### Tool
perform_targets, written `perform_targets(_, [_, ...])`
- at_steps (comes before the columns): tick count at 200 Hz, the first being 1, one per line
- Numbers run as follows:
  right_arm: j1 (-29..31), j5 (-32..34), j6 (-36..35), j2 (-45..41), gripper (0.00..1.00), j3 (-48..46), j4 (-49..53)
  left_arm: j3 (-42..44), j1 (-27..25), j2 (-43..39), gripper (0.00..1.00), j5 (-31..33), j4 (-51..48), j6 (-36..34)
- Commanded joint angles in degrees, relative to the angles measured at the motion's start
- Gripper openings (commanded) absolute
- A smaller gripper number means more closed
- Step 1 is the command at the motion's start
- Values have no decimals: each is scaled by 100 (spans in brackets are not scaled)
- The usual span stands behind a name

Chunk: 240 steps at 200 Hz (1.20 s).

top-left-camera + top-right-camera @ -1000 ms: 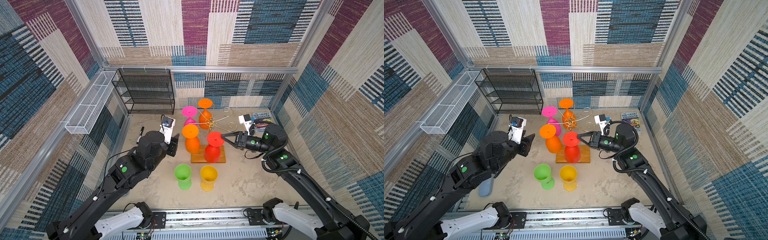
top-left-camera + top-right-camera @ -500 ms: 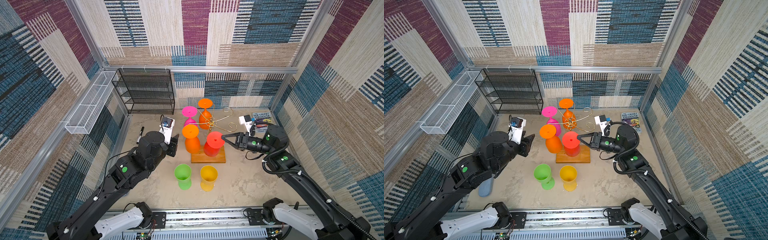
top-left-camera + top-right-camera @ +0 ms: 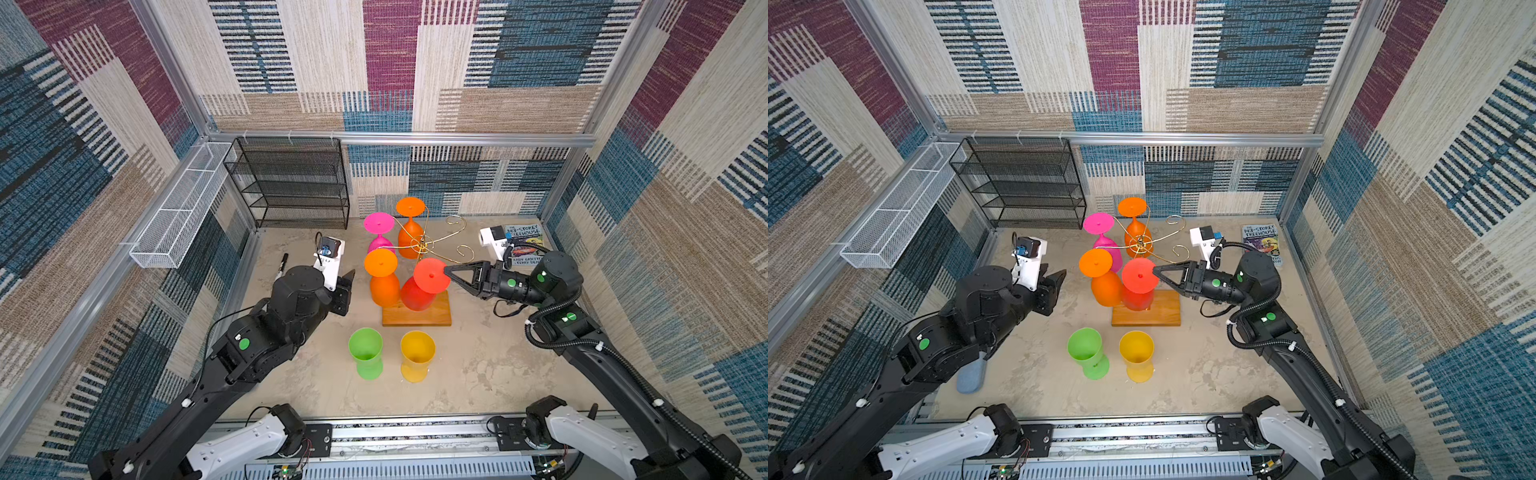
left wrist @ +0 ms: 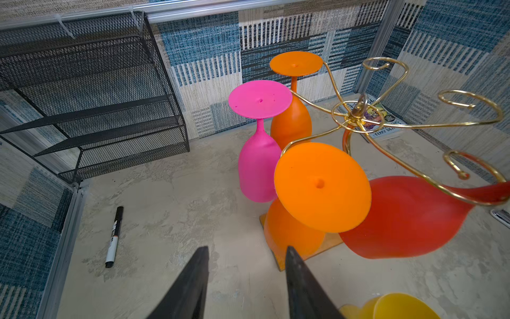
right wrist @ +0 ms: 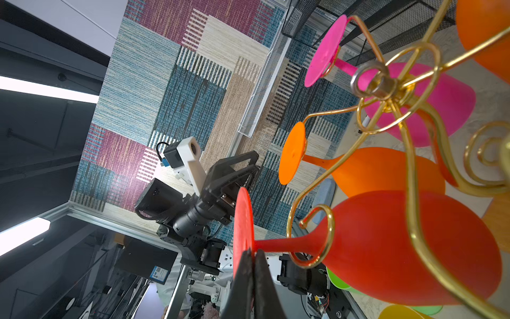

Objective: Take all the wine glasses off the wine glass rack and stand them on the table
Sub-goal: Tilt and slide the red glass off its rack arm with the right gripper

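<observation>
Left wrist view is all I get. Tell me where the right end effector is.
Observer: The right end effector is shut on the rim of the red glass foot.
Operator: Confirm the stem is free.
Observer: It is not. Seen from the right wrist, the stem sits inside a curled arm end of the rack.
Operator: Report glasses already off.
Observer: A green glass stands upright beside the yellow glass, in front of the rack's base.
</observation>
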<state>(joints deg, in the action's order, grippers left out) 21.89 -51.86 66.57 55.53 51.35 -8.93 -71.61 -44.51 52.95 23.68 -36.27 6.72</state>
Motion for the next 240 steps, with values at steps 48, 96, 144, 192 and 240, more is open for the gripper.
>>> perform_targets(48, [11, 11, 0, 9, 0, 100, -65, 77, 39, -8, 48, -22, 155, 66])
perform_targets(96, [8, 129, -221, 233, 0, 399, 383, 97, 69, -29, 47, -30, 156, 75])
perform_targets(144, [17, 240, -419, 501, 0, 868, 953, 130, 118, -21, 47, -96, 198, 93])
perform_targets(192, [21, 474, -527, 598, 0, 1187, 1482, 156, 177, -17, 47, -162, 217, 110])
perform_targets(240, [32, 531, -529, 468, 0, 1078, 1653, 218, 231, -39, 47, -232, 239, 145])
